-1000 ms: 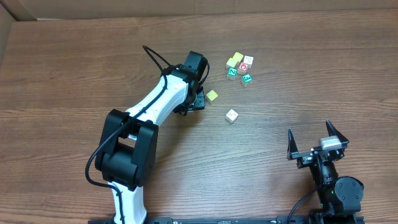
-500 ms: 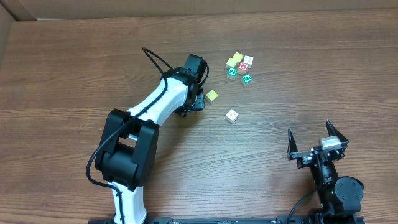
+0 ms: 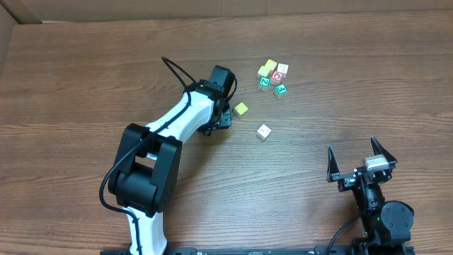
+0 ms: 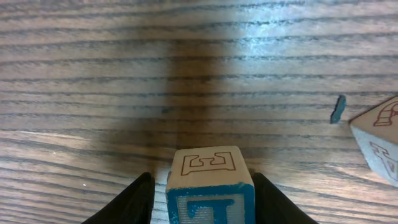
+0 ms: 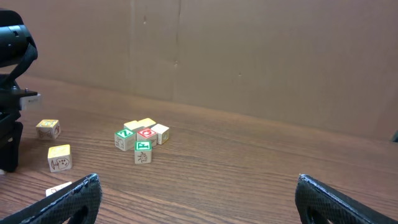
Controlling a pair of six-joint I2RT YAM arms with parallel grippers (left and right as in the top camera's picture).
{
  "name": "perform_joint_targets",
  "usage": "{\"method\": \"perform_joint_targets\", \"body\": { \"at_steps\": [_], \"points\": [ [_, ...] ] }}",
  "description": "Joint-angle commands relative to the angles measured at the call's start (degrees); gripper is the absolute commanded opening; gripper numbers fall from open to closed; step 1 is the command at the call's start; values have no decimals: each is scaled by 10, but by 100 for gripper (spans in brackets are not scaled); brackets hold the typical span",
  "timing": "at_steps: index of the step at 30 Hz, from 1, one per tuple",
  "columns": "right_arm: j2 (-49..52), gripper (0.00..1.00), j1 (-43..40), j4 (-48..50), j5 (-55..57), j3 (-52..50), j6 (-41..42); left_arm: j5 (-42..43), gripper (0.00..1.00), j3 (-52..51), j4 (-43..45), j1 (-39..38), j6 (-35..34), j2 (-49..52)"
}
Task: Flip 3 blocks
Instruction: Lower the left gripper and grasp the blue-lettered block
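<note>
Plainly, the left hand has its part-open fingers around the blue block; the right hand stands spread.

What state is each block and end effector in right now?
Left end effector: jaws set narrow, grip unclear.
Small blue-faced wooden cube: between those jaws.
Right end effector: wide open, empty.
Small pale yellow wooden cube: lying free.
Small cream-white wooden cube: lying free.
Cluster of small colour-marked cubes: lying untouched.

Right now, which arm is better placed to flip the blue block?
Left: the left gripper has the blue block between its fingers. The right gripper stands open, far from every block.
</note>
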Motion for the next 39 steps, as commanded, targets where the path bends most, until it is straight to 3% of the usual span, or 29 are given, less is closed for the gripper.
{"method": "perform_joint_targets", "body": {
  "at_steps": [1,14,18,24,27,29,39],
  "points": [
    [-4,100,-2,2,-3,-6,-2,12,43,2,7,12,-3,2],
    [-4,100,-2,2,-3,-6,-2,33,34,2,26,17,12,2],
    [-4,100,-2,2,-3,-6,-2,33,26,2,21,17,19,2],
    [-4,100,-2,2,-3,-6,-2,37,25,7,5,17,34,2],
    [-4,100,-2,2,-3,-6,-2,37,27,29,-38,17,43,1],
    [-4,100,-2,2,-3,-6,-2,37,40,61,-94,17,62,1],
    [-4,100,-2,2,-3,-6,-2,49,44,121,-276,12,61,1]
  ]
}}
